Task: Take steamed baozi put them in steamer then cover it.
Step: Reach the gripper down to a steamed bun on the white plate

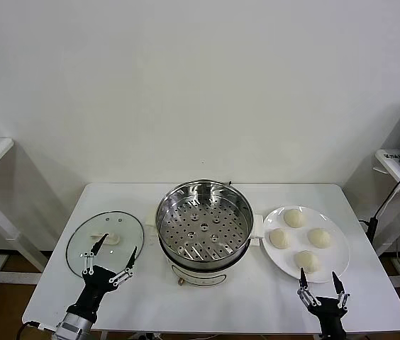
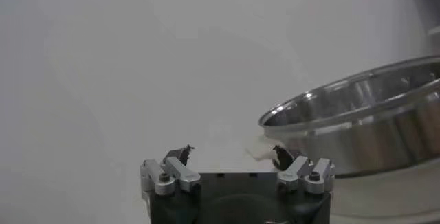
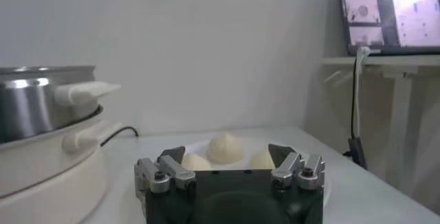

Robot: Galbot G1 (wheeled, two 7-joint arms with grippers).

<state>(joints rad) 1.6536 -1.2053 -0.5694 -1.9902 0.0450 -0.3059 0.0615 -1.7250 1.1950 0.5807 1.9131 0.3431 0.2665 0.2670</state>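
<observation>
Four buns (image 1: 300, 238) sit on a plate (image 1: 278, 263); the pot (image 1: 203, 225) seems empty; both grippers, left (image 1: 110, 263) and right (image 1: 320, 287), hang spread apart.

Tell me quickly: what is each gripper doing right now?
Left gripper: open, empty, over the cover.
Right gripper: open, empty, near the plate.

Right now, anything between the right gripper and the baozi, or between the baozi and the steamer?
Nothing visible. The right gripper hangs open just in front of the plate, with the four baozi uncovered on it. The steamer beside the plate is open; its lid lies on its far side, near the open left gripper.
</observation>
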